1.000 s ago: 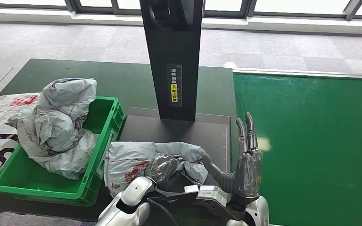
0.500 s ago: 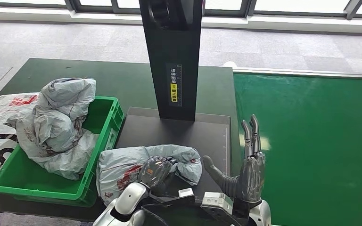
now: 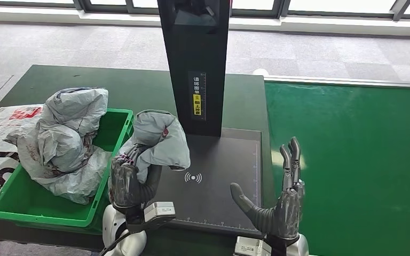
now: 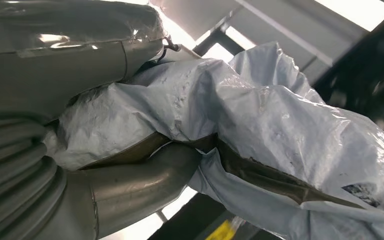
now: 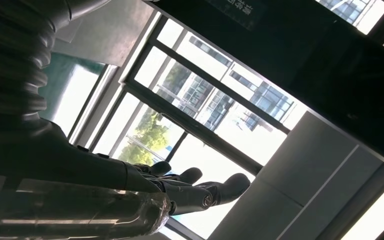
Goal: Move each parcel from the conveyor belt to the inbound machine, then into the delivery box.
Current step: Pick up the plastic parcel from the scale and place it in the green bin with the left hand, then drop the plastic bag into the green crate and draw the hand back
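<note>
A: Where's the parcel [image 3: 157, 140]?

B: Bunched in the left robot hand [image 3: 128, 181], lifted between scanner plate [image 3: 219, 165] and green bin [image 3: 118, 140]. Right robot hand [image 3: 277, 205] spread, empty.

A: Handling?

B: Likely light, soft, slippery film; grip a thick fold.

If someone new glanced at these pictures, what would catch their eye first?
The grey parcel comes first, held up by the left hand between the green delivery box and the black scanner column. Next is the right hand, open and upright beside the bright green conveyor belt.
</note>
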Motion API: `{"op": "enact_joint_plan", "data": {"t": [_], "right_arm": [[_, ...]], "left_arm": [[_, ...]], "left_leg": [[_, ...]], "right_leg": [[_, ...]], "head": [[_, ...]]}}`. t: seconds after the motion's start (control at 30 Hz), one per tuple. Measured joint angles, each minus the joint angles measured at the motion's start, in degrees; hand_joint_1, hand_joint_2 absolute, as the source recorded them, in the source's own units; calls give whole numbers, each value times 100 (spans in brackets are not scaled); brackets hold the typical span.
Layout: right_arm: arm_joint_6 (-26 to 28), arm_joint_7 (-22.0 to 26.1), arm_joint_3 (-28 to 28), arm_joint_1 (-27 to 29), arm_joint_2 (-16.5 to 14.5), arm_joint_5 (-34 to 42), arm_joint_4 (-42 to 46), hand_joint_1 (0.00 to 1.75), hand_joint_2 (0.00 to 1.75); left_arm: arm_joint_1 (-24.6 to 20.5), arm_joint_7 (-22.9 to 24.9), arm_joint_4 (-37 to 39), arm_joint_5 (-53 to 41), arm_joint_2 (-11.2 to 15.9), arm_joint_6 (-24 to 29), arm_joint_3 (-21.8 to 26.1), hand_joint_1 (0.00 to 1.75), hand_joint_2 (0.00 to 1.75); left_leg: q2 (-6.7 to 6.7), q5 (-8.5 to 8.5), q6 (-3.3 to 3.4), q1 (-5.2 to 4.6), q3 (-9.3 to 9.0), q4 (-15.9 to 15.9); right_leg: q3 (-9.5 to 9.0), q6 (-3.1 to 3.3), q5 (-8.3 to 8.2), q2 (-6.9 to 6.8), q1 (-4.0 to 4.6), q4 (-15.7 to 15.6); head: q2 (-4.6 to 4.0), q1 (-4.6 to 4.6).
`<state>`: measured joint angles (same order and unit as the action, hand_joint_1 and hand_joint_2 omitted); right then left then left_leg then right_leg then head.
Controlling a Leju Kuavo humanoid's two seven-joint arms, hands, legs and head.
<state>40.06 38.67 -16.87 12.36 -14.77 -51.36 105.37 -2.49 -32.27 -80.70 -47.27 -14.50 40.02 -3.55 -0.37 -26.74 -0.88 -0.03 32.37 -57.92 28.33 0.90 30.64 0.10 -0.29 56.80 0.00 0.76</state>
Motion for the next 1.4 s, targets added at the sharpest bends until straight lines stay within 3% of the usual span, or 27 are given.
{"op": "enact_joint_plan", "data": {"t": [0.2, 0.67, 0.83, 1.13, 1.4], "right_arm": [[0, 46, 55, 58, -23, -8, 60, 0, 175], [0, -10, 80, 68, -36, -76, 75, 0, 175], [0, -9, 79, 67, -36, -71, 75, 0, 175], [0, 110, 82, 63, -36, 97, 73, 0, 175], [0, 111, 82, 62, -36, 122, 73, 0, 175]], "left_arm": [[116, -518, -480, 303, -173, 2, 436, 175, 175], [181, -454, -646, 352, -191, 2, 754, 175, 175], [100, -706, -674, 212, -213, 2, 1063, 175, 175], [-216, -780, -1544, 373, -222, 2, 1634, 175, 175], [-266, -786, -2044, 439, -222, 2, 1797, 175, 175]], "left_leg": [[1, 1, 0, 0, -1, 0], [1, 0, 0, 0, -1, 0], [4, 1, -1, 1, -1, 0], [2, 1, -2, 2, 0, 0], [-1, 0, -1, 2, 3, 0]], "right_leg": [[0, 0, -1, 0, -1, 0], [2, 0, 0, 1, -1, 0], [2, 0, -1, 3, 0, 0], [-2, 1, -1, 2, 2, 2], [1, 1, 0, 1, 1, 1]], "head": [[0, 0], [0, 0], [0, -1], [0, 0], [0, 0]]}}
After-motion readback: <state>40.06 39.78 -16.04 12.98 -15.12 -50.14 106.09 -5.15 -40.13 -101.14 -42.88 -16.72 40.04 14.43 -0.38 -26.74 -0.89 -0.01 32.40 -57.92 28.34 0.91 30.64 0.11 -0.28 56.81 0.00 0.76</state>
